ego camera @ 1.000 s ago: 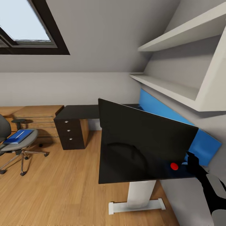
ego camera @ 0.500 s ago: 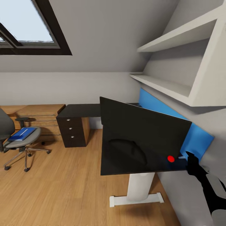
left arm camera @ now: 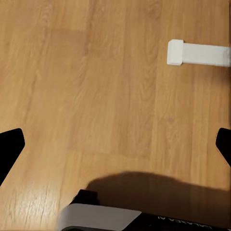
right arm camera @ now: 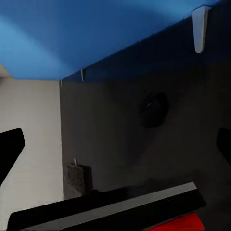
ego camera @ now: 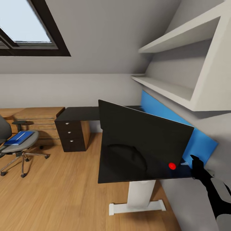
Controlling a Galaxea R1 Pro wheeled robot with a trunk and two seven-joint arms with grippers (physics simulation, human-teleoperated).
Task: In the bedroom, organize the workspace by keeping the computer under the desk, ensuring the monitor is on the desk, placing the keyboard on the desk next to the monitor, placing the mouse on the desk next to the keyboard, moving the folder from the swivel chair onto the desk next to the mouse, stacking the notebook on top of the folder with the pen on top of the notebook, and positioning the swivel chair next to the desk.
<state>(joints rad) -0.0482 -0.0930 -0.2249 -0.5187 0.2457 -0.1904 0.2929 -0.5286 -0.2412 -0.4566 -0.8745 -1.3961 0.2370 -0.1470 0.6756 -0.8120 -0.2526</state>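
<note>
The monitor (ego camera: 141, 144), a large black screen with a red dot at a lower corner, stands tilted on the black desk (ego camera: 80, 113). My right gripper (ego camera: 196, 163) hangs just right of that corner, in front of the blue wall panel (ego camera: 199, 141). In the right wrist view the right gripper (right arm camera: 115, 144) is open over the dark desk top, with the mouse (right arm camera: 154, 109) ahead and the monitor's edge (right arm camera: 120, 209) close by. The swivel chair (ego camera: 17, 147) stands far left on the floor with the blue folder (ego camera: 16, 139) on its seat. My left gripper (left arm camera: 115, 144) is open above bare floor.
The desk rests on a white pedestal leg (ego camera: 139, 192) with a white foot (left arm camera: 197, 52) on the wood floor. Black drawers (ego camera: 71, 134) close its far end, beside a low oak unit (ego camera: 35, 118). White shelves (ego camera: 173, 89) jut from the wall above the desk.
The whole picture swayed right and back, so the camera moved. The monitor's red-dot corner now sits slightly further left of my right gripper. Both grippers stay open.
</note>
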